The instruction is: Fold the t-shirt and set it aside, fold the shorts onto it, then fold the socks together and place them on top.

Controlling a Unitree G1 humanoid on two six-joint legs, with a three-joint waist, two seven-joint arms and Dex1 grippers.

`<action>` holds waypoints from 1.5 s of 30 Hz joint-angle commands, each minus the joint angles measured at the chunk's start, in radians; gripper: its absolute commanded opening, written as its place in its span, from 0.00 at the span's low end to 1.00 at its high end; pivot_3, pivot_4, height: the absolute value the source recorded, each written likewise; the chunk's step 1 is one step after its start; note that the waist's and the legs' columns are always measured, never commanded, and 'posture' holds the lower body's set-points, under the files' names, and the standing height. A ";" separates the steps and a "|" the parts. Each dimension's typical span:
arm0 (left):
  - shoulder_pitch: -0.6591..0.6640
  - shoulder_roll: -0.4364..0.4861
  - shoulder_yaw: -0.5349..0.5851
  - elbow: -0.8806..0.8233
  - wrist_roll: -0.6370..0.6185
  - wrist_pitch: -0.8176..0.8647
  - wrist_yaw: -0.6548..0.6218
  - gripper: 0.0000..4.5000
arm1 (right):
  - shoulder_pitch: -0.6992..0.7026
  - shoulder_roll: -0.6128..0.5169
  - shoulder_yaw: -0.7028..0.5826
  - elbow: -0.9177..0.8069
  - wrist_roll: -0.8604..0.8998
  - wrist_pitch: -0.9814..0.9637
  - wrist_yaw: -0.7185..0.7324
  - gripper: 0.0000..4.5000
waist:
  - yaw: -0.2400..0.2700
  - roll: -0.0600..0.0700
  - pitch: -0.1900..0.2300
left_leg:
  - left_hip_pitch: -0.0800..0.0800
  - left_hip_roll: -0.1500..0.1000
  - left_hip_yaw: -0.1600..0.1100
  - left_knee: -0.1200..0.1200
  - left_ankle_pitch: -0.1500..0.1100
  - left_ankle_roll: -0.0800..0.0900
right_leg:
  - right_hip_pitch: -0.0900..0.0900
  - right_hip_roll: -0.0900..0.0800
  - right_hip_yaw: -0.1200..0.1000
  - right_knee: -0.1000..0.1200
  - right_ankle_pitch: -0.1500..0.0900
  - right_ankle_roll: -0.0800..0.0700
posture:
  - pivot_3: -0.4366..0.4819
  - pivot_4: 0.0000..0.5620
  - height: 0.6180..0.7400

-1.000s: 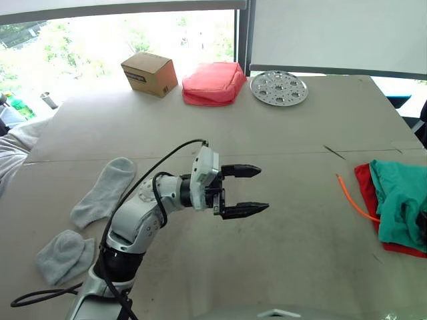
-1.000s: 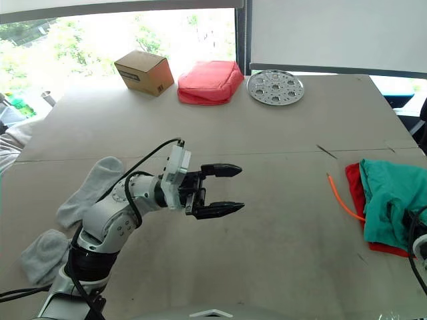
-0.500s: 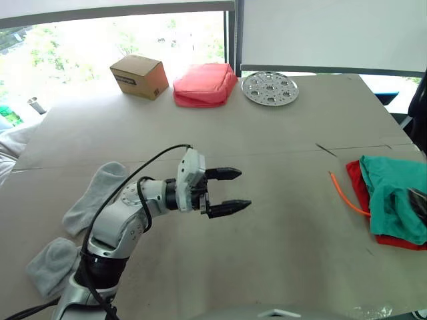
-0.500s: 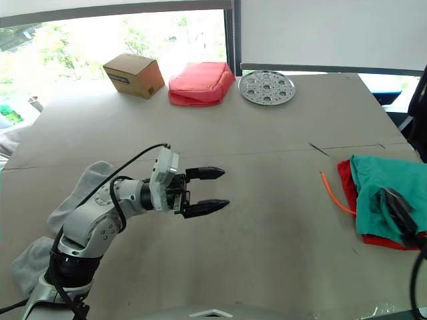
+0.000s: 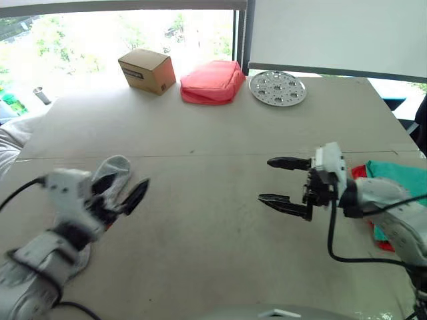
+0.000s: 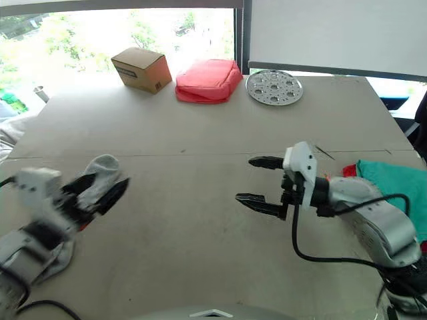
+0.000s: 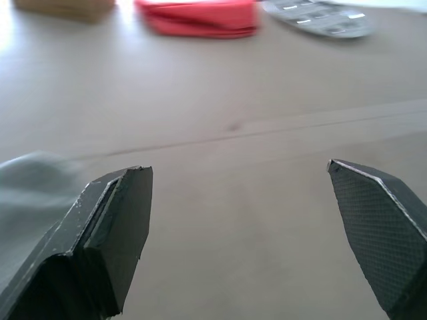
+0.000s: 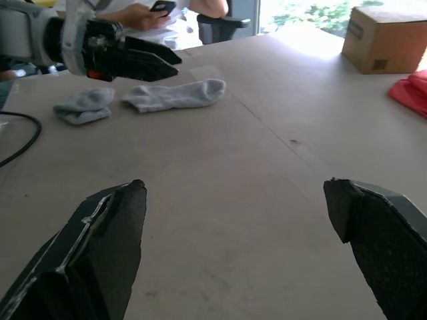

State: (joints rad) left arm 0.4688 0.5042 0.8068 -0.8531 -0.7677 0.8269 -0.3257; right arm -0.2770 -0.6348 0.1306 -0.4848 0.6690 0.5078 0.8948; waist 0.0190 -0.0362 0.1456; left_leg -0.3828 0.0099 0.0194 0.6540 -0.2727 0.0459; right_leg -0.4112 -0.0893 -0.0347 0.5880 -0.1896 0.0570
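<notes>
Along the far edge of the desk [image 5: 220,220] stand a cardboard box [image 5: 147,71], a coral-pink pouch [image 5: 212,82] and a perforated metal disc [image 5: 277,87], side by side and well apart from both arms. Near the left edge lie the socks [image 8: 143,101]: one stretched out flat, the other bunched up just beside it, not touching. The left gripper [image 5: 123,200] hovers over the stretched sock, its fingers [image 7: 110,233] spread wide and holding nothing. At the right edge the shorts [image 5: 403,183] lie on top of the t-shirt [image 5: 360,173], of which a red strip shows at the edge facing the middle of the desk; much of this pile is hidden behind the right arm. The right gripper [image 5: 283,183] is above bare desk between the pile and the middle, pointing toward the left edge, its fingers [image 8: 100,253] likewise wide apart and empty. Bare desk lies between the two grippers. Beyond the left edge, in the right wrist view, a person [image 8: 170,13] sits holding a phone.
</notes>
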 commanded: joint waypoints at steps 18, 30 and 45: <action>0.301 -0.142 -0.041 0.075 0.490 -0.320 0.088 1.00 | -0.009 0.114 0.072 0.132 -0.161 -0.169 0.109 0.99 | -0.005 0.001 0.000 | -0.001 0.000 0.001 -0.001 -0.003 -0.005 | -0.002 0.001 0.000 0.000 0.000 0.000 | 0.48 0.27 0.99; 0.187 -0.153 -0.118 0.212 0.575 -0.220 0.128 0.79 | 0.003 0.095 0.051 0.089 -0.169 -0.139 0.076 1.00 | -0.004 0.001 0.000 | -0.001 0.001 0.001 -0.001 -0.003 -0.005 | -0.002 -0.003 -0.001 0.000 0.001 -0.002 | 0.48 0.27 0.99; 0.185 -0.168 0.014 0.036 -0.201 -0.152 -0.156 0.00 | -0.003 0.097 0.039 0.074 -0.171 -0.109 0.017 1.00 | -0.005 -0.001 -0.001 | -0.001 0.001 0.000 0.000 -0.003 -0.005 | -0.002 -0.004 -0.003 0.001 0.002 -0.004 | 0.48 0.27 0.99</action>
State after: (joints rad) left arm 0.6195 0.3012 0.8150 -0.7214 -0.7888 0.6359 -0.4282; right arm -0.2698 -0.5353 0.2092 -0.3747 0.4890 0.3958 0.9226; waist 0.0143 -0.0371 0.1447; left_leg -0.3838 0.0104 0.0195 0.6539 -0.2756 0.0411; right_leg -0.4132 -0.0943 -0.0371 0.5886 -0.1875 0.0527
